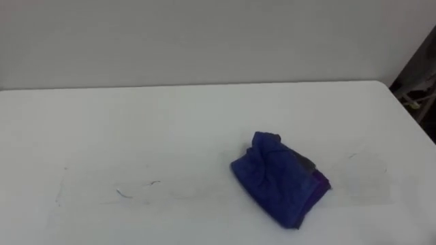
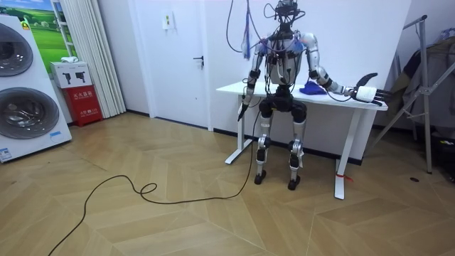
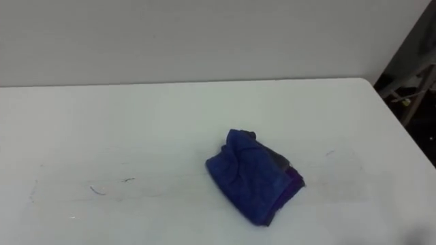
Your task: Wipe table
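A crumpled blue cloth (image 1: 279, 180) lies on the white table (image 1: 136, 122), right of the middle and near the front edge, with nothing touching it. Left of it, faint pen marks (image 1: 136, 187) run across the tabletop. In the room view I stand at the table facing the wall, with the cloth (image 2: 311, 88) just in front of me. My right hand (image 2: 366, 94) is stretched out past the table's right end, fingers straight and holding nothing. By the table's left front edge my left hand (image 2: 242, 110) hangs low.
A dark metal stand (image 1: 419, 88) rises just beyond the table's right end, and a wall runs close behind the table. In the room view, washing machines (image 2: 21, 92) and a red box (image 2: 84, 103) stand far off on the left.
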